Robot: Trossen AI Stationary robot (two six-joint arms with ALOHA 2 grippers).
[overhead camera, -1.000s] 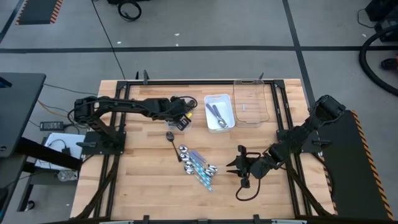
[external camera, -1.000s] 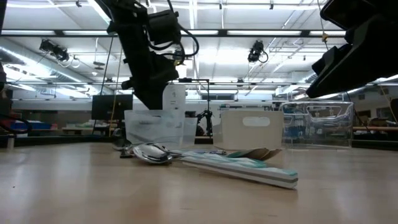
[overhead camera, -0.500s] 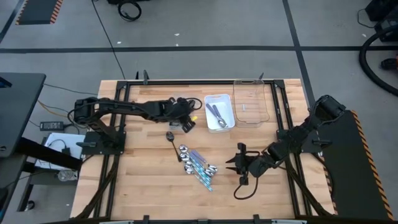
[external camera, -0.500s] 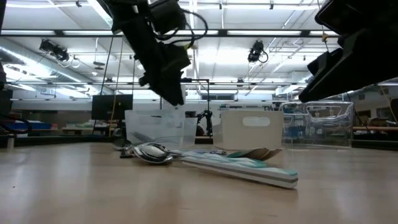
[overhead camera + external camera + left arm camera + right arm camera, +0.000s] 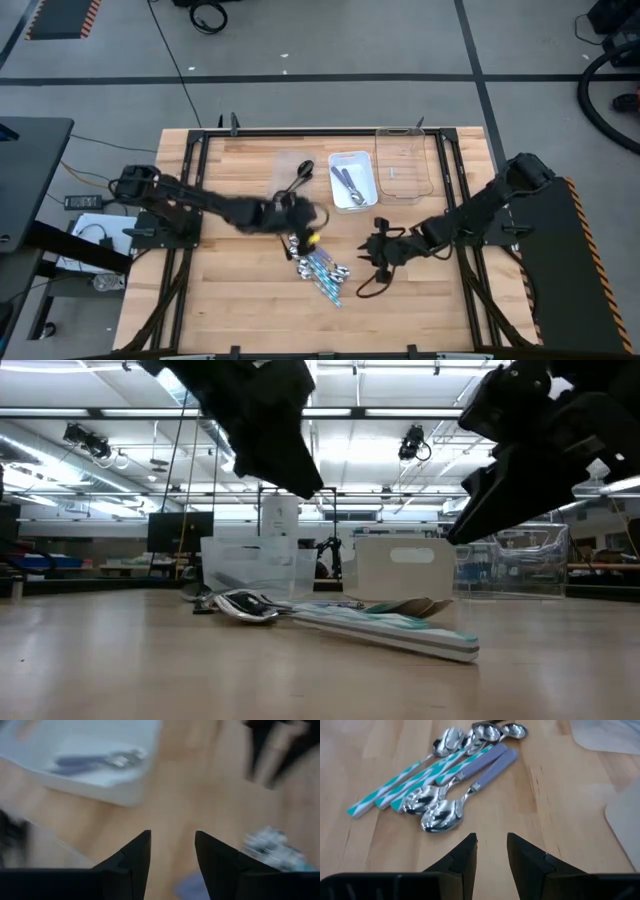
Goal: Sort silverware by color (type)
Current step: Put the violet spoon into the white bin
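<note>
In white tray [image 5: 366, 196] — two silver spoons [image 5: 346, 181].

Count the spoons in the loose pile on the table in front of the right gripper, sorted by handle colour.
Teal-and-white handled spoons: 4
Purple handled spoons: 2
Total: 6
</note>
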